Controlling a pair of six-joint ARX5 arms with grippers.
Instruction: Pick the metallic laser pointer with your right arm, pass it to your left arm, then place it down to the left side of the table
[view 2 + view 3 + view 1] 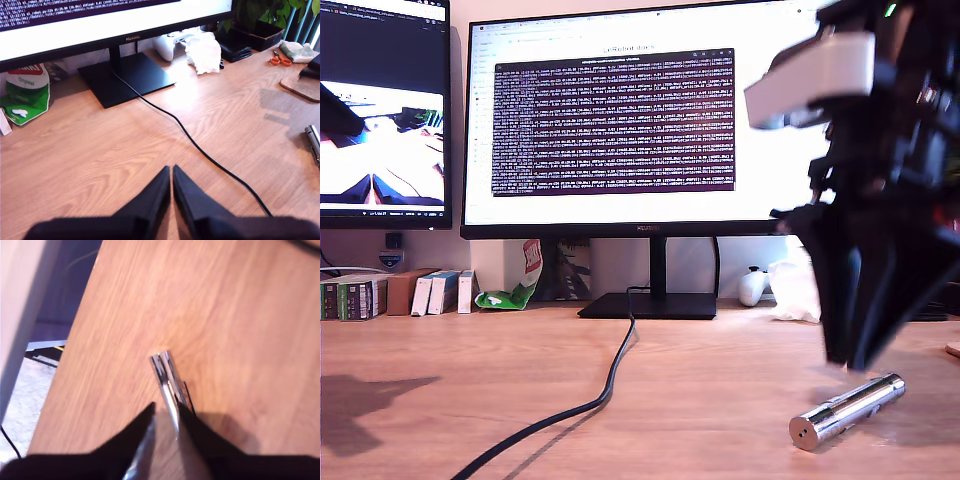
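Observation:
The metallic laser pointer [847, 410] lies flat on the wooden table [470, 400] near the front at the exterior view's right, its holed end toward the camera. My second gripper [851, 362] hangs just above it on the black arm with the white block. In the blurred second wrist view the second gripper [168, 409] is open, and the pointer [166, 375] runs between its fingertips [151, 412], close to the table's edge. My first gripper [171, 170] is shut on nothing above bare wood; the pointer [313, 141] shows at that picture's margin. The first arm is out of the exterior view.
A black cable [610, 380] runs from the monitor stand [650, 305] across the table toward the front. Behind are a monitor [620, 120], a green bag [515, 290], small boxes [380, 295], a white controller [753, 287] and crumpled tissue [204, 52]. Orange scissors [276, 59] and a cork mat [301, 87] lie nearby.

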